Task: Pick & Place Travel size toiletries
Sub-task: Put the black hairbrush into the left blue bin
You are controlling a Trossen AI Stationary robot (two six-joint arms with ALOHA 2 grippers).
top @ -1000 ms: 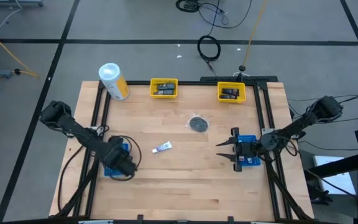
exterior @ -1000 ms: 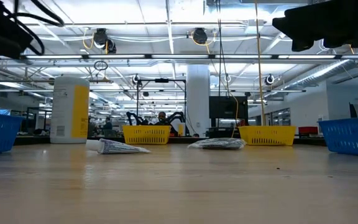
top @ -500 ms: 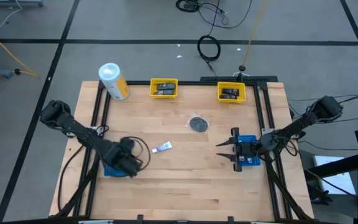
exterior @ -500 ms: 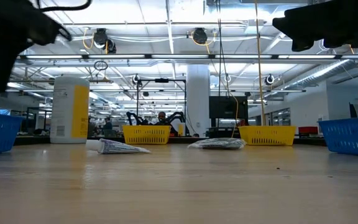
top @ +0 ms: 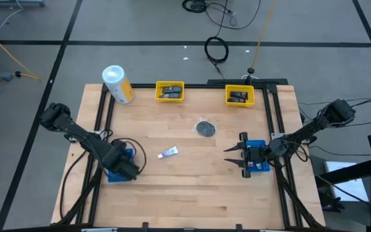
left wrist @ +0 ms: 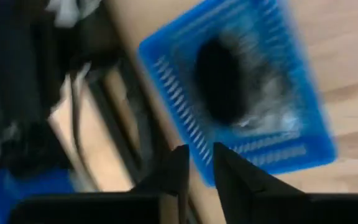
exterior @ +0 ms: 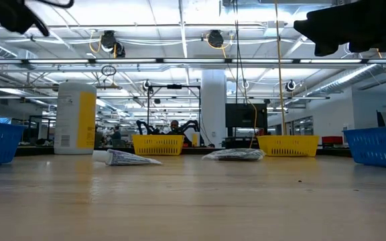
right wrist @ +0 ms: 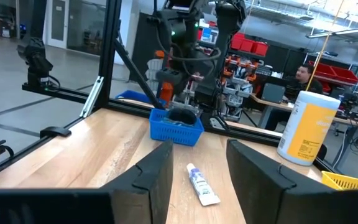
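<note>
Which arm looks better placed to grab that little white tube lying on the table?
Probably the left: its claw sits over the blue tray, close beside the white tube. The right claw is farther off.

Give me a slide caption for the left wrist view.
Left claw, nearly shut and empty, above a blue tray holding a dark disc.

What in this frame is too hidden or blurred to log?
- Dark item in the left blue tray: left wrist view, motion blur; high view, the left claw covers the tray.
- Contents of the right blue tray: high view, the right claw overlaps it.
- Items in both yellow trays: too small.
</note>
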